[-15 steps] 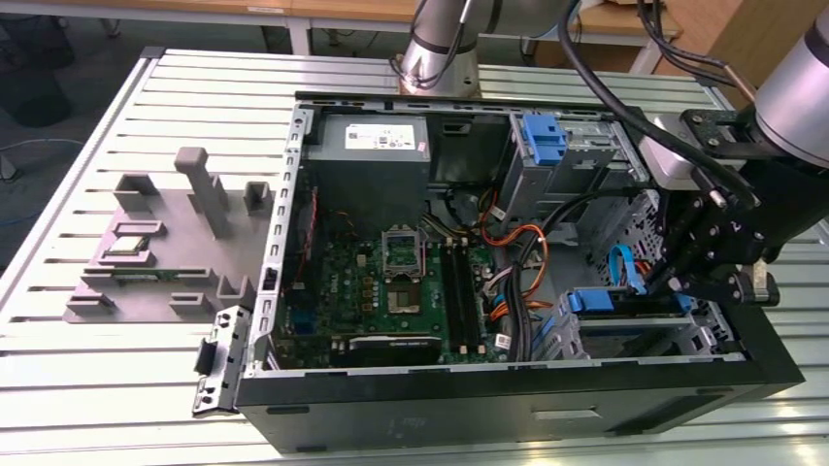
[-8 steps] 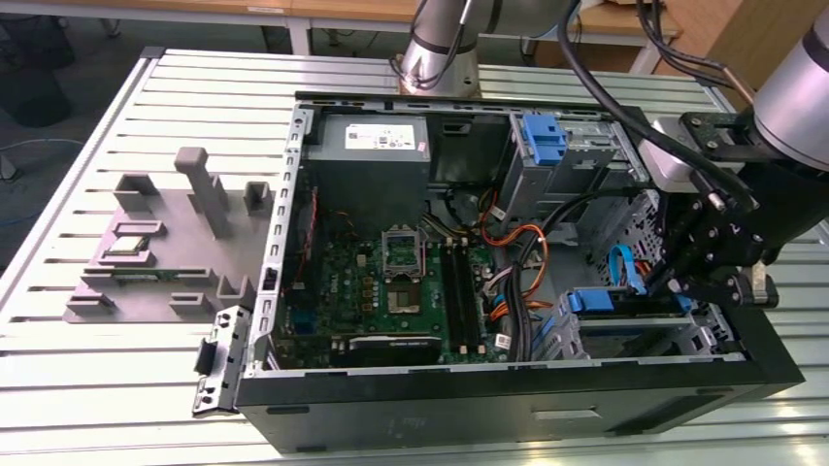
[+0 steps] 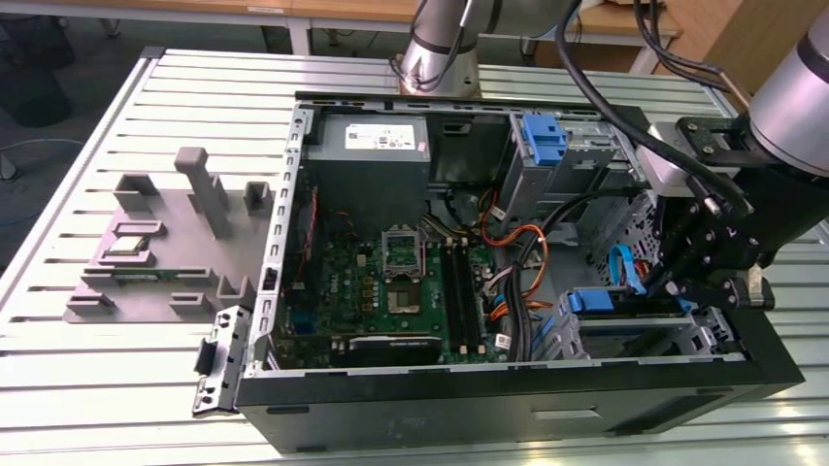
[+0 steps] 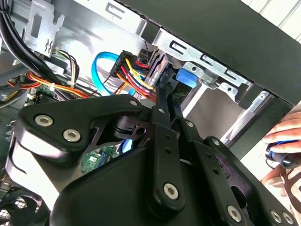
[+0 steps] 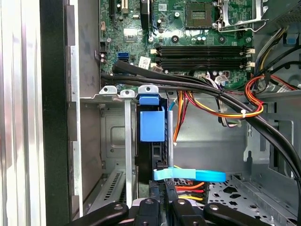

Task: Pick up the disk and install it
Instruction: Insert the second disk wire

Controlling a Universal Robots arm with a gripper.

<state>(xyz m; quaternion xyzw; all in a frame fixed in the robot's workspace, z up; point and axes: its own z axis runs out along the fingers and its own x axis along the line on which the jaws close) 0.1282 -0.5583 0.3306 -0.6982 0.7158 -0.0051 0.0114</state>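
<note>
The gripper [image 4: 162,96] is seen low in the drive cage [image 5: 113,92] of the open computer case [image 3: 518,413]; its jaws are shut together at the end of the disk [image 5: 153,123], held on edge in the cage slot; beyond lie the cable bundle [image 5: 207,87] and motherboard [image 5: 188,28].

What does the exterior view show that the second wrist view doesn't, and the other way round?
Exterior view alone: the grey plastic fixture on the slatted metal table, the grey power-supply box, and the green motherboard with its socket.

Second wrist view alone: a person's hand outside the case.

Both: the black gripper at the drive bay of the open black computer case, the blue-railed disk, the blue cable.
</note>
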